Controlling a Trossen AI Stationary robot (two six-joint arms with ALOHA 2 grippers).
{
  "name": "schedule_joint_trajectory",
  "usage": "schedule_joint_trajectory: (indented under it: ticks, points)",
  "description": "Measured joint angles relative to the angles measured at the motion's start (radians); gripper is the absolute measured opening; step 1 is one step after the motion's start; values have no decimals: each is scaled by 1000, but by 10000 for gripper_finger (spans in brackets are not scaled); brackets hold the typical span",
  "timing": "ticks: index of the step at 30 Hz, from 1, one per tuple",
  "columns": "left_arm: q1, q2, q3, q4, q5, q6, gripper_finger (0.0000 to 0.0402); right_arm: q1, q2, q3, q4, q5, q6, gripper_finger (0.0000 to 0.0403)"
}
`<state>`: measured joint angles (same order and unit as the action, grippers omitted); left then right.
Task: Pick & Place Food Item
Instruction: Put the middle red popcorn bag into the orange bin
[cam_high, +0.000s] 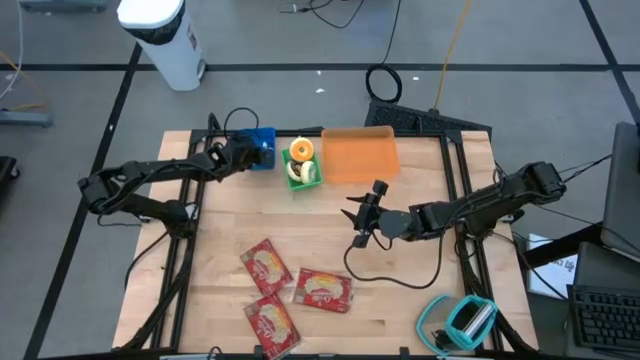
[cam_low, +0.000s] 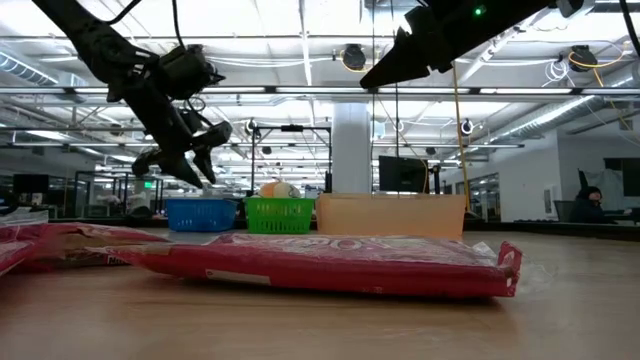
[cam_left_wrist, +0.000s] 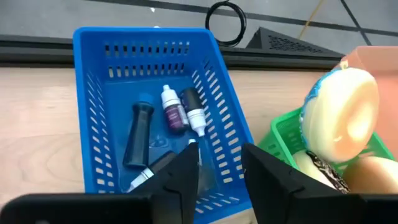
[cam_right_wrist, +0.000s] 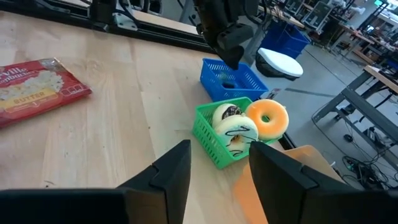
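Three red popcorn packets lie flat on the wooden table near its front edge. At the far edge stand a blue basket holding small bottles and dark tubes, a green basket with donuts, and an orange bin. My left gripper hovers open over the blue basket's near wall, nothing between its fingers. My right gripper hangs open above the table's middle, pointing toward the baskets, empty.
A black cable trails across the table below the right arm. A teal and white object lies at the front right corner. A white cylinder stands on the floor beyond the table's far left.
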<state>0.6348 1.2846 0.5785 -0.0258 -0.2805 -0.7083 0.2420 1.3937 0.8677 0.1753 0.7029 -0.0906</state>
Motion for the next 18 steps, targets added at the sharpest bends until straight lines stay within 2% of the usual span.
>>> schedule_joint_trajectory:
  ticks: [5, 8, 13, 16, 18]
  points:
    - [0, -1, 0, 8, 1, 54, 140, 2, 0, 0, 0, 0, 28, 151]
    - [2, -28, 12, -4, 58, 87, 143, 2, 0, 0, -1, 0, 51, 149]
    - [-16, -172, 40, 2, 261, 145, 144, 19, 0, 0, 0, 0, 67, 151]
    - [-95, -297, 41, 0, 397, 252, 144, 40, 0, 0, 0, -1, 86, 152]
    - [-175, -396, 36, -9, 453, 315, 145, 60, 0, 0, 0, 0, 91, 152]
